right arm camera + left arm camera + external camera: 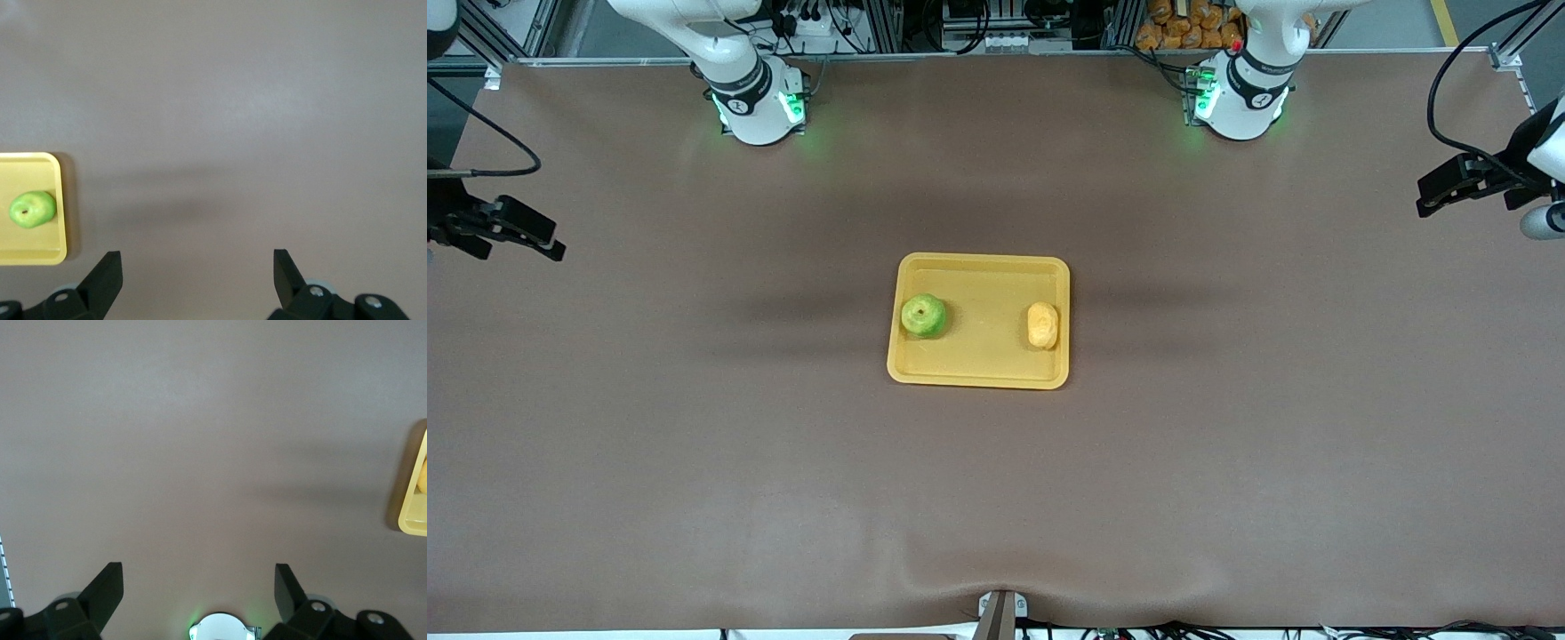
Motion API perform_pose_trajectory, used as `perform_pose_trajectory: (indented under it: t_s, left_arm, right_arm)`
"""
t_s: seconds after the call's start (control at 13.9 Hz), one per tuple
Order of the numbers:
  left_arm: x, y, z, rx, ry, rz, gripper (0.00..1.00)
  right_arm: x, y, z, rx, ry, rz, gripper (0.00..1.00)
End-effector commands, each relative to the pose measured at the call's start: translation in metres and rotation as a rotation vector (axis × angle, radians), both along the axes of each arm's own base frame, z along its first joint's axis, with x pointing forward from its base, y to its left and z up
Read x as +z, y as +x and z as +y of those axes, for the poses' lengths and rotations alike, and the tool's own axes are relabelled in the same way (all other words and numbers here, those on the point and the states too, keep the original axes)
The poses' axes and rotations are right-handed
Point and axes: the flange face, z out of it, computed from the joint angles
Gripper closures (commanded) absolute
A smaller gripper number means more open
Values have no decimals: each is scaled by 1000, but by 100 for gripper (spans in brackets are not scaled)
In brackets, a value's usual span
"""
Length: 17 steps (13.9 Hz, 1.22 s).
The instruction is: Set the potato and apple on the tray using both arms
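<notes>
The yellow tray [978,356] lies in the middle of the table. On it, the green apple [923,316] rests toward the right arm's end and the yellow-orange potato [1042,324] toward the left arm's end. My right gripper [543,242] hangs open and empty over bare table at its own end. My left gripper [1432,196] is likewise open and empty over bare table at the left arm's end. The right wrist view shows the open right gripper [196,260], the tray [27,173] and the apple [32,209]. The left wrist view shows the open left gripper [198,577], the tray's rim [412,513] and a sliver of potato [423,477].
The brown table cover [694,462] runs wide round the tray. The right arm's base [756,107] and the left arm's base [1240,102] stand at the back edge. A small mount [1000,613] sits at the front edge. Orange items [1192,22] lie off the table past the bases.
</notes>
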Motion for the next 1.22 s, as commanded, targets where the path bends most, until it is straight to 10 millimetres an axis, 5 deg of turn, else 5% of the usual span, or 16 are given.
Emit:
perform_pose_trajectory:
  t_s: [0.0, 0.29, 1.15]
  left_arm:
    - [7, -13, -7, -20, -33, 12, 0]
    - [10, -15, -21, -36, -97, 9, 0]
    - [12, -16, -17, -33, -95, 23, 0]
  right_arm:
    - [17, -10, -3, -14, -14, 30, 0]
    - [19, -10, 0, -17, 3, 50, 0]
    - [16, -14, -13, -26, 3, 62, 0]
